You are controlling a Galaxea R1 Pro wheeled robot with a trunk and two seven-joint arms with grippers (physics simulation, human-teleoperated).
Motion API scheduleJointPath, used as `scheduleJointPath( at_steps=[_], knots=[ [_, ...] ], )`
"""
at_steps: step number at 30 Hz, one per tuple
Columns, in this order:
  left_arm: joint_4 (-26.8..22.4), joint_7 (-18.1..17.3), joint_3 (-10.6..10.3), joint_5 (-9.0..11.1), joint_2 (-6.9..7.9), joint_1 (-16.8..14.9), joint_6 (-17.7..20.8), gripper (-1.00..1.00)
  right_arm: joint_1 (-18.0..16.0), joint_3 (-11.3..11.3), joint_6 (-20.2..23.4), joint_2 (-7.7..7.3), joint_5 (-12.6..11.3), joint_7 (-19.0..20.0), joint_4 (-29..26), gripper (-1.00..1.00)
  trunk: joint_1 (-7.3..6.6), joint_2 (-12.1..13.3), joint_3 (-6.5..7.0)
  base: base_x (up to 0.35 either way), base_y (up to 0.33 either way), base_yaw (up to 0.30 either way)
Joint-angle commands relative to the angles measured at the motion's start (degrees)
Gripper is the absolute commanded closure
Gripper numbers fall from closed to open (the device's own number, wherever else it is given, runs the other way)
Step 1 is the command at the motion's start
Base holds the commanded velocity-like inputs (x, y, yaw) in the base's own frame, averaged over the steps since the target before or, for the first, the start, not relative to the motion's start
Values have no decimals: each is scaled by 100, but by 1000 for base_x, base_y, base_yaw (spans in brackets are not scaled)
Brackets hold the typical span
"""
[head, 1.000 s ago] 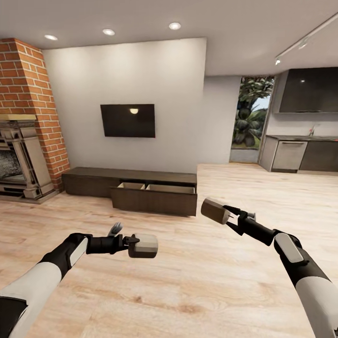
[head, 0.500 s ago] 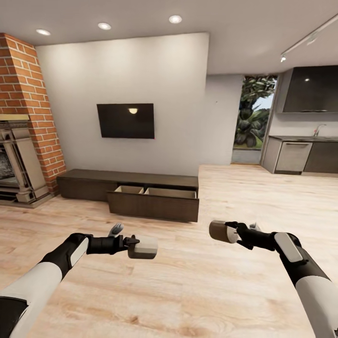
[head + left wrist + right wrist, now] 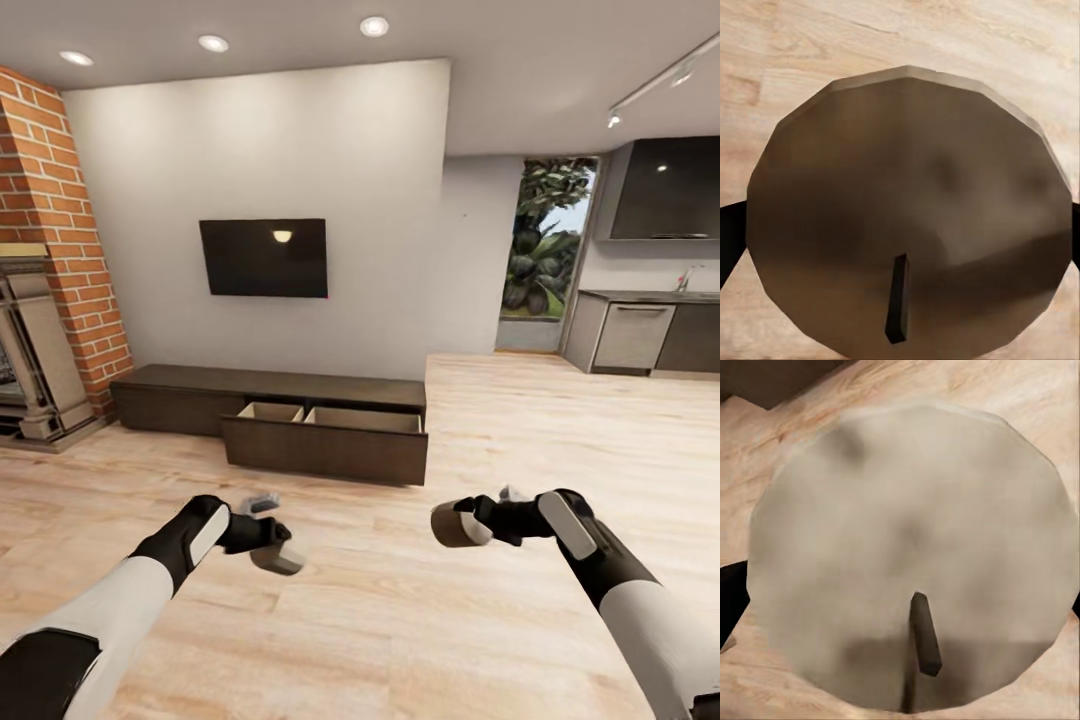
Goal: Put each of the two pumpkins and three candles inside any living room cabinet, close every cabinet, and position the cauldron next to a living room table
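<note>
My left gripper is shut on a tan candle, held low over the wooden floor at the lower left of the head view. My right gripper is shut on a second tan candle at about the same height. Each wrist view looks onto a candle's round end with its short dark wick: the left candle, the right candle. Ahead against the white wall stands the long dark-brown cabinet, its wide right drawer pulled out and showing light tan insides. Pumpkins, cauldron and table are out of view.
A black TV hangs above the cabinet. A brick fireplace stands at the left. At the far right are kitchen units and a doorway to plants. Wooden floor lies between me and the cabinet.
The view has moved closer to the cabinet and turned a little. Both arms dropped lower and drew in; the left candle now tilts downward, the right candle swung from upward to level.
</note>
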Motion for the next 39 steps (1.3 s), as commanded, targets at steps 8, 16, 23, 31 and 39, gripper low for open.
scheduleJointPath(
  at_steps=[8, 16, 23, 31, 39],
  knots=[
    [-80, 709, -12, 41, -228, -5, 26, 100, -61, 62, -4, 591, 1023, -87, -11, 100, 1, -4, -6, 57, 0, 0],
    [-166, 736, -5, 50, -205, -5, 34, 100, -63, 85, -92, 772, 1363, -236, -11, 100, -130, 237, 102, 1, 0, 0],
    [-1594, 754, 26, -2, -143, 500, 768, 100, -138, 90, -103, 1308, 2205, -959, 5, 100, -284, 517, 228, 0, 0, 0],
    [-4221, 1131, 160, 53, 33, 1582, 1439, 100, -150, 90, -347, 1469, 2486, -1119, 106, 100, -460, 838, 371, 0, 0, 0],
    [-4421, 1288, 548, 27, 52, 1670, 1457, 100, -151, 107, -472, 1550, 2483, -1380, 30, 100, -635, 1159, 515, 0, 0, 0]
  ],
)
